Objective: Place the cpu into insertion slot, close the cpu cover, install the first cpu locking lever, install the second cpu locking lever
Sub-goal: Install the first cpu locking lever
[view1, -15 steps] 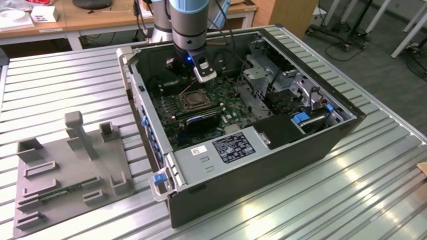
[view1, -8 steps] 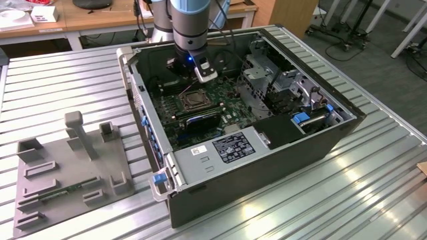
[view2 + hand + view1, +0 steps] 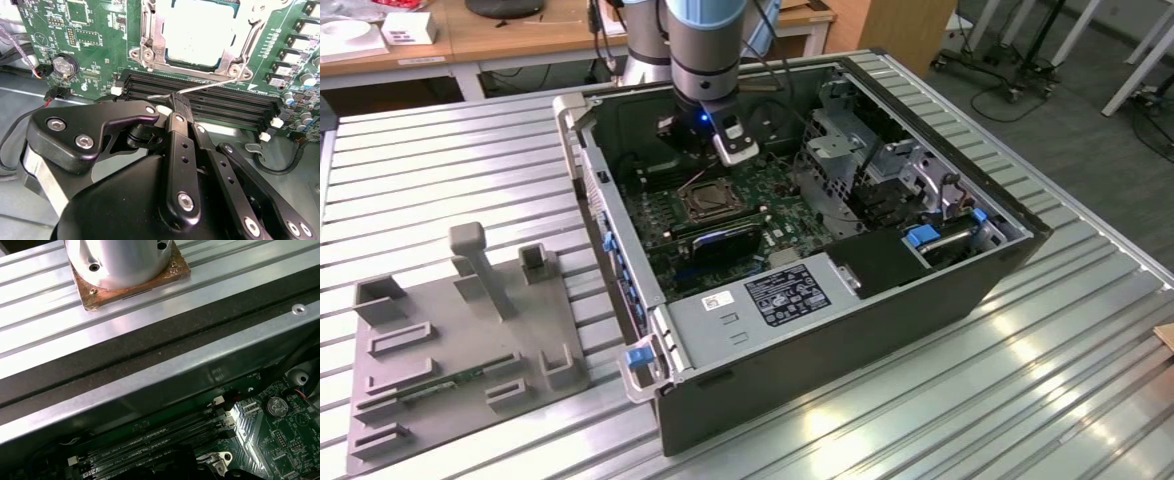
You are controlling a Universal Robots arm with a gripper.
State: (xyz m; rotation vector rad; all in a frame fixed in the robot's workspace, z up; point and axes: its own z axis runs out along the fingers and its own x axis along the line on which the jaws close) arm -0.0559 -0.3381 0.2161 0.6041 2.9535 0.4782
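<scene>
A slatted metal table [image 3: 1067, 330] is carrying an open case [image 3: 854, 350], with a grey fixture plate [image 3: 440, 370] lying beside it on the exterior view's left. The arm [image 3: 700, 50] is reaching down into the far end of the case, over the green board [image 3: 95, 30].

In the second wrist view the gripper [image 3: 176, 106] is hanging just above the black memory slots [image 3: 215, 97]. Its fingers are drawn together, close to a thin wire lever [image 3: 210, 86]. That lever is running slantwise from the fingertips to a corner of the slot [image 3: 704, 200], passing between the slot and the memory slots.

The cover [image 3: 150, 30] is lying flat over the slot. The cpu [image 3: 200, 30] is sitting inside the slot, its pale metal top showing through the cover's cut-out middle.
</scene>
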